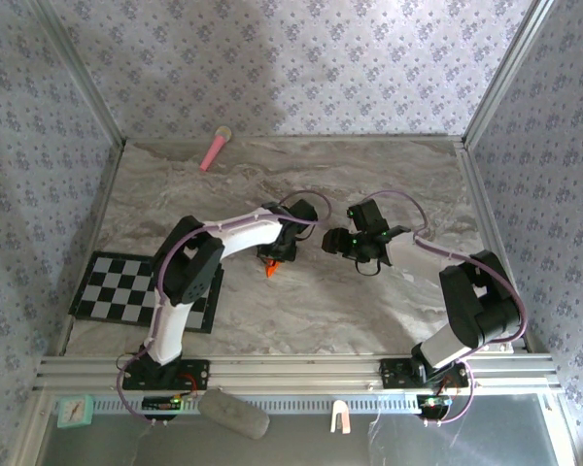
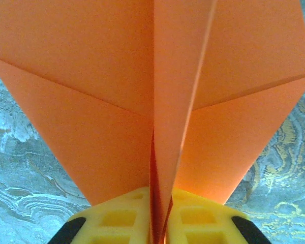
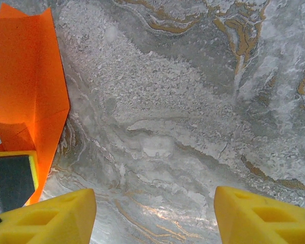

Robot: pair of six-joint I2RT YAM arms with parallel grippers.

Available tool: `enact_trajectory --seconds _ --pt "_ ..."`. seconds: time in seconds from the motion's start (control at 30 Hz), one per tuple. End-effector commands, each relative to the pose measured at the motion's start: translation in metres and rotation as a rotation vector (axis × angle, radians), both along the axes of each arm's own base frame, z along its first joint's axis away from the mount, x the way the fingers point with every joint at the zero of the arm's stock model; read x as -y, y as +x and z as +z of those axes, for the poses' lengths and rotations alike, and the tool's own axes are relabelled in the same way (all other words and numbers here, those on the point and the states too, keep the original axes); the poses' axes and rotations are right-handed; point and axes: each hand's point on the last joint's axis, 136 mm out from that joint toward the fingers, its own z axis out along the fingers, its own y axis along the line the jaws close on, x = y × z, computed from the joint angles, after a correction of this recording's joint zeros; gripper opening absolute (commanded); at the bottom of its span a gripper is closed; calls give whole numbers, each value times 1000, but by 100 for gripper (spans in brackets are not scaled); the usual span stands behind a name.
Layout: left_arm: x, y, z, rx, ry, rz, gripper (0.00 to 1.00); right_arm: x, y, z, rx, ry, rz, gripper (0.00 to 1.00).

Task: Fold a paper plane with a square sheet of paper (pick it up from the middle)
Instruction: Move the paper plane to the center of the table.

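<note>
Orange paper (image 2: pixel 91 101), creased down the centre with 2 flaps spread, is pinched at the fold by the left gripper (image 2: pixel 160 208), jaws closed tight on it, mid marble table (image 1: pixel 389 311). Right gripper (image 3: pixel 155 213) is held part open, nothing in it, just beside the paper's edge. Bare marble is seen around both. Checkered mat (image 1: pixel 126 286) is laid at the left edge, pink stick (image 1: pixel 214 150) at the far edge.

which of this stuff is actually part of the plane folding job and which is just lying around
Job: folded orange paper, pinched in the left jaws; right jaws, open nearby.
Lying about: pink stick; checkered mat; grey lump, teal item and white hook below the front rail.
</note>
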Motion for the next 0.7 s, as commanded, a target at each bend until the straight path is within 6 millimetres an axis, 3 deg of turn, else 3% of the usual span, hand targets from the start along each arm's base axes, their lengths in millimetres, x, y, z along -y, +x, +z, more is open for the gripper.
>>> enact_trajectory --seconds 0.0,0.33,0.47,0.67 --pt "-12 -4 -19 -32 55 36 13 2 0 0 -14 -8 -14 64" --pt "4 70 39 151 -119 89 0 11 6 13 35 -32 -45 68" --pt "5 93 42 167 -126 99 0 15 9 20 68 -41 -57 75" --pt "12 115 28 147 -116 109 1 18 11 26 83 -40 -70 79"
